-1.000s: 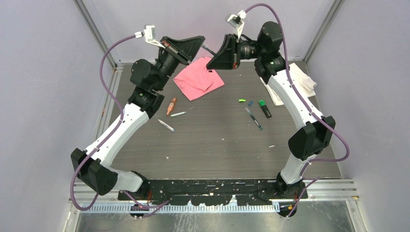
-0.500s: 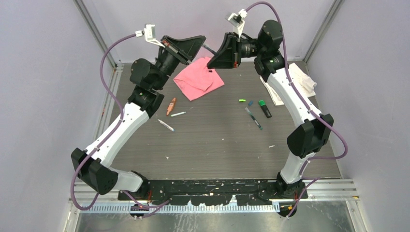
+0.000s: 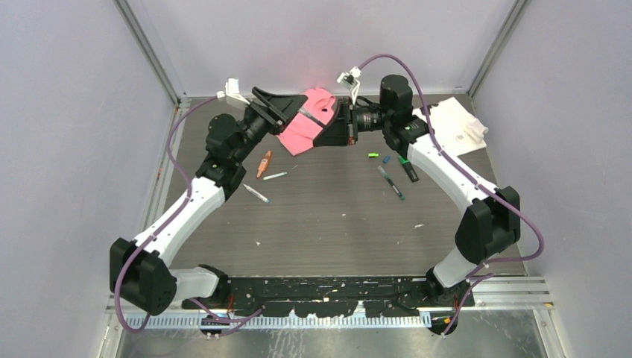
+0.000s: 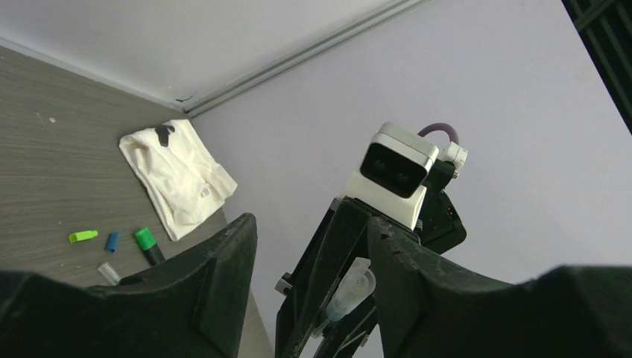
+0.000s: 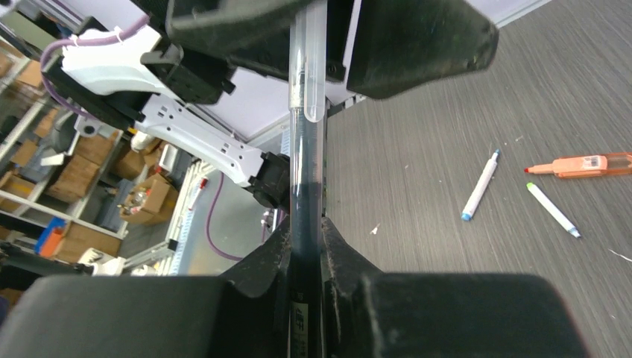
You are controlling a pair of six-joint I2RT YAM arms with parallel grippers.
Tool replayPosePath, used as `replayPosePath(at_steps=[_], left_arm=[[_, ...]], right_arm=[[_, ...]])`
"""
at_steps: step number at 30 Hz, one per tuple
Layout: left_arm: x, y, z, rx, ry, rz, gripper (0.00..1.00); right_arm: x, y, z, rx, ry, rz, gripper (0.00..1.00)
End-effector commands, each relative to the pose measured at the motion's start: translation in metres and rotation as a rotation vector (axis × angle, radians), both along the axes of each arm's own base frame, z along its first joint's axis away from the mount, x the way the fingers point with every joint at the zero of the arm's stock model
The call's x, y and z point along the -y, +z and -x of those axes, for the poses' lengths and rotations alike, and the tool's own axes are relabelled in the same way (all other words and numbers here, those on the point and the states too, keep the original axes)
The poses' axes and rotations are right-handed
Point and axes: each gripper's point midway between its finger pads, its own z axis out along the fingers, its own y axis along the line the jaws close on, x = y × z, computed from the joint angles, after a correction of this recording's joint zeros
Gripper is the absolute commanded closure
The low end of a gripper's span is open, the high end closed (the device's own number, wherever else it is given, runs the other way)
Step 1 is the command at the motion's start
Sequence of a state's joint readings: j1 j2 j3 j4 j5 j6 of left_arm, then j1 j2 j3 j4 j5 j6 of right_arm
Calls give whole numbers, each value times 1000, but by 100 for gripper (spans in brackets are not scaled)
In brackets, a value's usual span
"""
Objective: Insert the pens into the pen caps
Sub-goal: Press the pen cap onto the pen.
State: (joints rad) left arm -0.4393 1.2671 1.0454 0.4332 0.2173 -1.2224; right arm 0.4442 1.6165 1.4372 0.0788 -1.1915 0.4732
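Note:
My right gripper is shut on a dark pen that points up and away from it. A clear pen cap sits over the pen's tip. That capped tip lies between the spread fingers of my left gripper, which is open; the cap shows end-on close to its right finger. In the top view both grippers meet above the pink cloth. On the table lie an orange pen, two white pens, a dark pen, a black highlighter, a green cap and a blue cap.
A pink cloth lies at the back centre under the grippers. A white cloth sits at the back right corner. Small white specks are scattered over the dark table. Purple walls enclose three sides.
My left gripper has opened and let go of the clear cap, which stays on the pen. Both arms have come lower over the pink cloth.

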Motion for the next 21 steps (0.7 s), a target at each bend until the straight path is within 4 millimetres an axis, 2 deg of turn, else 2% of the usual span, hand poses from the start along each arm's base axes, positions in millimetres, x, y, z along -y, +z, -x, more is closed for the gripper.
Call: replayPosePath(at_steps=[1, 3, 5, 7, 11, 15, 18, 21], left_arm=[[-18, 25, 22, 80, 36, -25, 31], [-26, 16, 25, 78, 67, -76, 26], [-35, 3, 29, 71, 107, -163, 24], [-45, -9, 36, 75, 140, -253, 24], [-71, -36, 47, 60, 231, -393, 19], [-83, -60, 53, 43, 268, -440, 18], [-83, -79, 52, 15, 261, -447, 18], [-79, -94, 51, -7, 242, -439, 18]], right_arm=[[10, 13, 11, 114, -20, -15, 99], [15, 7, 9, 100, -37, -7, 99], [24, -2, 4, 80, -71, 7, 99], [37, -22, -2, 32, -128, 52, 99], [87, -89, -30, 9, -345, 276, 99], [149, -157, -54, -16, -583, 514, 99], [182, -193, -60, -64, -651, 632, 99], [206, -220, -63, -102, -666, 719, 98]])
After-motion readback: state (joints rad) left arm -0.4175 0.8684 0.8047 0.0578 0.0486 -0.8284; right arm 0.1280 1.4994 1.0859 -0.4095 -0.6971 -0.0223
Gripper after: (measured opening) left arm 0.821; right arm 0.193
